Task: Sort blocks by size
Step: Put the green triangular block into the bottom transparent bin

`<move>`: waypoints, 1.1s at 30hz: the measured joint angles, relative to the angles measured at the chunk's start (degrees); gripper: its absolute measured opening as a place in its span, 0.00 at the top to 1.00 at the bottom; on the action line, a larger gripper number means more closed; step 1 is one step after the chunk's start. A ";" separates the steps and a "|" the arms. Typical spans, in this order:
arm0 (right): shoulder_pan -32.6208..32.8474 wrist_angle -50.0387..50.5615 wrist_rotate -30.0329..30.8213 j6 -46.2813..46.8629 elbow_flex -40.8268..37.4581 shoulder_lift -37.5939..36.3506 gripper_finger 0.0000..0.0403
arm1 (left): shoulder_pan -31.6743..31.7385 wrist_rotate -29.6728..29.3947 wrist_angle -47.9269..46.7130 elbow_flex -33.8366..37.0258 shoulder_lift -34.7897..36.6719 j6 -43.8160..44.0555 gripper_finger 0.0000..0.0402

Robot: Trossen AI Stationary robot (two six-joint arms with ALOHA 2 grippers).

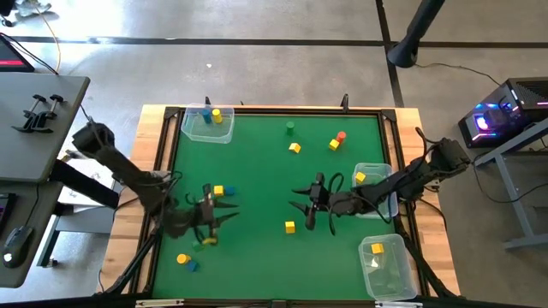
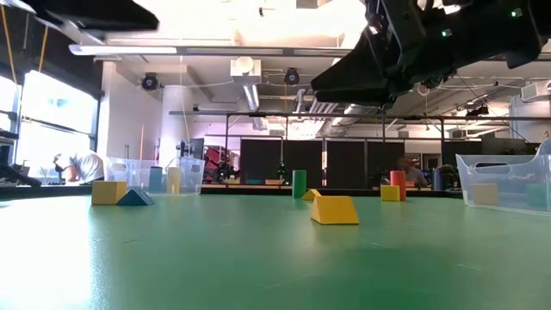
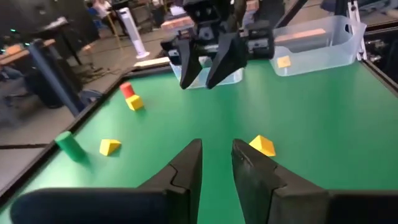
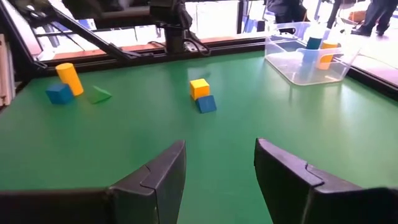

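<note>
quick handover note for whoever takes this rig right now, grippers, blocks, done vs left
Left gripper: part open, empty, over the mat's left half.
Right gripper: open, empty, mid-mat.
Tubs: far-left tub holds a yellow cylinder and a blue piece; the right-edge tub and near-right tub hold one yellow block each.
Loose: yellow cube with blue block by the left gripper; yellow cylinder and blue block near-left; yellow wedge; green cylinder, red cylinder, two yellow pieces at the far side.
Most blocks are not yet sorted.
</note>
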State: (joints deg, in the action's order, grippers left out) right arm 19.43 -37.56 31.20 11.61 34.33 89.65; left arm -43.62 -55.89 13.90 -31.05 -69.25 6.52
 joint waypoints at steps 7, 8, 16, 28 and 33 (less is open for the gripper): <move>-0.34 0.07 -1.92 -0.06 0.00 0.00 0.55 | -5.92 -2.90 -26.28 -9.11 -1.32 16.31 0.87; -0.34 0.10 -2.40 -0.08 0.00 0.00 0.55 | -6.16 -0.92 -31.21 -10.08 -1.33 20.86 0.87; -0.12 0.53 -3.65 0.34 0.00 0.00 0.55 | -3.42 11.28 -61.34 -11.31 -1.43 57.41 0.83; 0.01 1.73 -5.30 1.24 0.00 0.00 0.55 | 7.63 23.83 -61.45 -2.01 -1.19 67.60 0.55; 0.01 1.75 -5.29 1.27 0.00 0.00 0.55 | 12.01 23.66 -55.82 0.81 -1.20 61.34 0.44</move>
State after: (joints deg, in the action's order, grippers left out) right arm 19.44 -35.81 25.91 12.88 34.33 89.65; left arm -31.61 -32.23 -41.92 -30.24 -70.46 67.86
